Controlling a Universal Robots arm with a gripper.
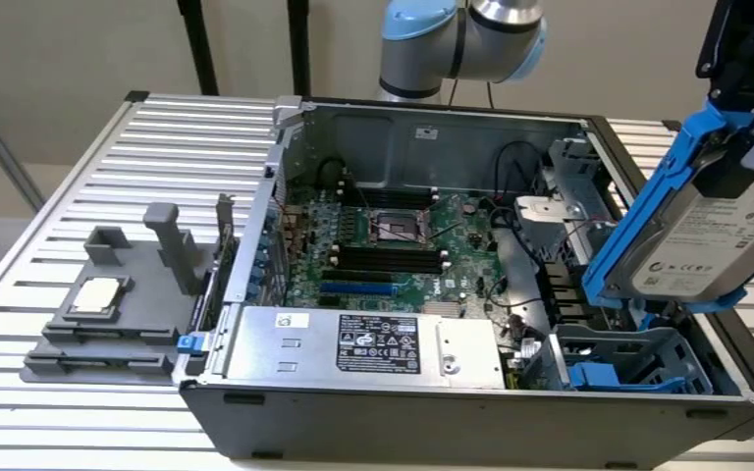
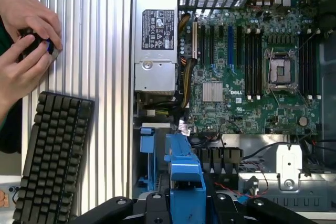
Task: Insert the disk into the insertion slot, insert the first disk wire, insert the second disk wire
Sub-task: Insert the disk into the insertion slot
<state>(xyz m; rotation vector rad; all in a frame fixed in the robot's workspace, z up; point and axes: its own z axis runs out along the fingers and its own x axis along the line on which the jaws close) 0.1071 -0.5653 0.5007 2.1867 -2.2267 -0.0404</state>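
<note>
One disk [image 1: 711, 235] hangs under our gripper [image 1: 744, 147], which pinches it at the upper end. It's tilted steeply, prob. so the lower edge leads in. Just below the gripper's load sits the insertion slot [image 1: 628, 358], not yet filled, inside the PC case [image 1: 482, 407] w/ motherboard [image 1: 391, 245] & PSU [image 1: 364, 343].

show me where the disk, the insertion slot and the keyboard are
the disk [image 1: 721, 243], exterior view, on its white printed label
the insertion slot [image 1: 672, 355], exterior view, on the cage's grey-blue wall
keyboard [image 2: 52, 156], wrist view, on the middle rows of keys
</note>
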